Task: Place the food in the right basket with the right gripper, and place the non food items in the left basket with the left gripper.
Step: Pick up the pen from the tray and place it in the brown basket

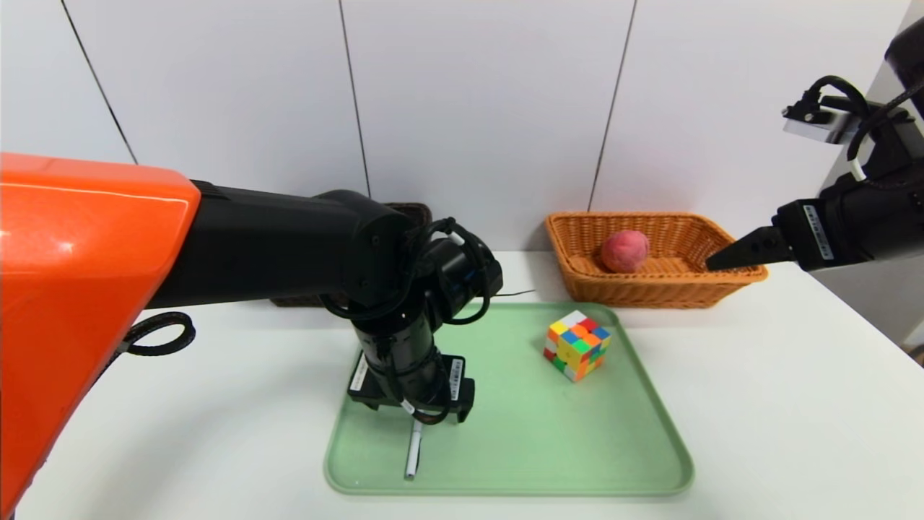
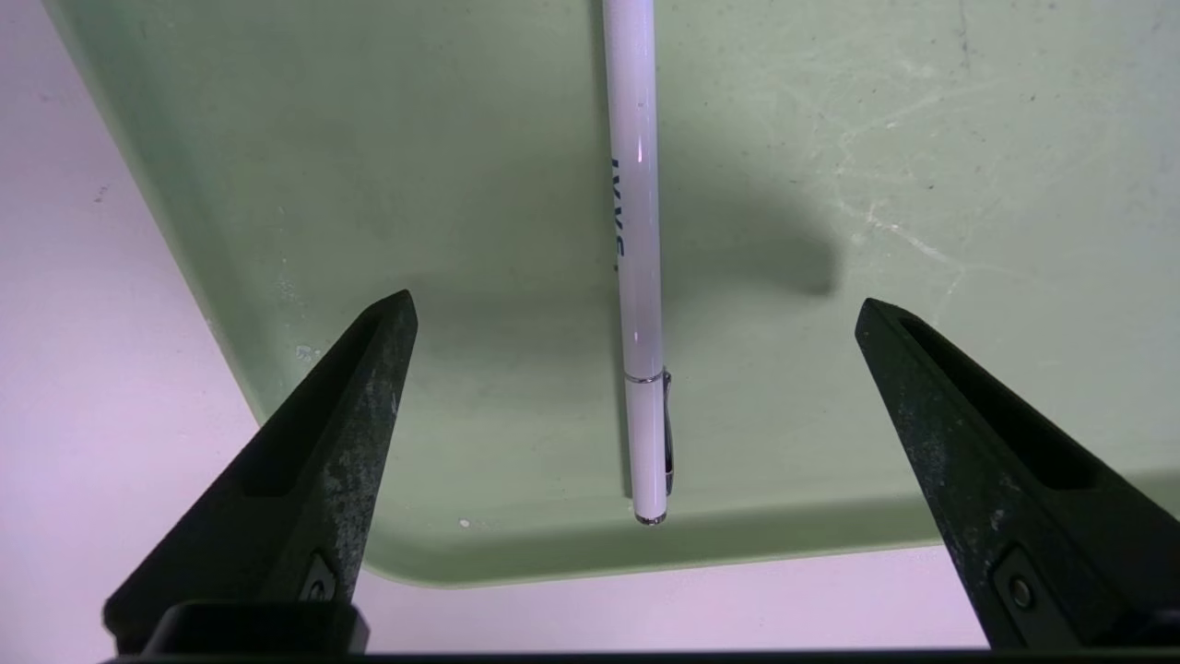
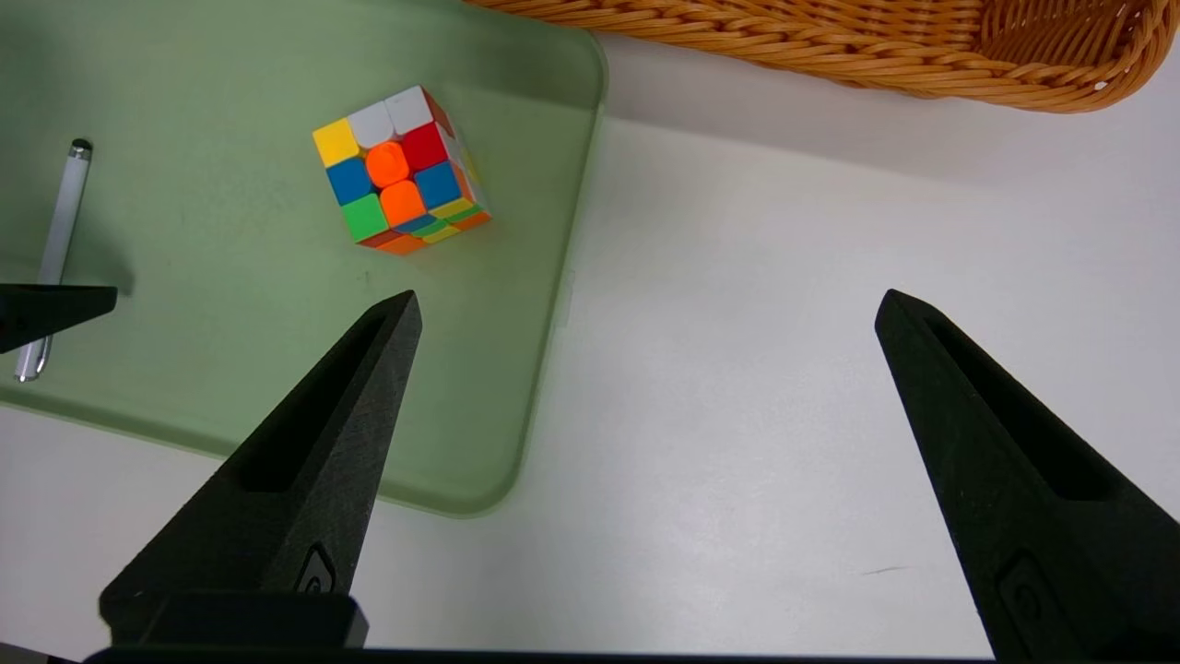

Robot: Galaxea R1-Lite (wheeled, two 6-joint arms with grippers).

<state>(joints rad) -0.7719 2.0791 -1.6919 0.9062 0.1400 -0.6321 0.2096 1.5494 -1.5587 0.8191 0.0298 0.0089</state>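
Pen (image 2: 641, 277) lies at seven o'clock on the tray (image 1: 613, 433), left pincer (image 2: 636, 309) spread wide astride it for the pinch, while right pincer (image 3: 645, 309) idles open beside the orange basket (image 1: 693, 285).

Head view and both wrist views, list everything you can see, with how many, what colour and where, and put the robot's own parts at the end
tray: one, pale green, on the table in front of the robot
pen: one, white and silver, lying on the tray near its left front corner
puzzle cube: one, multicoloured, on the tray's far right part
peach: one, reddish pink, inside the orange basket
orange basket: one, light orange wicker, behind the tray on the right
dark basket: one, dark brown wicker, behind the tray on the left, mostly hidden by the left arm
table: one, white
left gripper: one, black, open, above the pen
right gripper: one, black, open, raised in front of the orange basket
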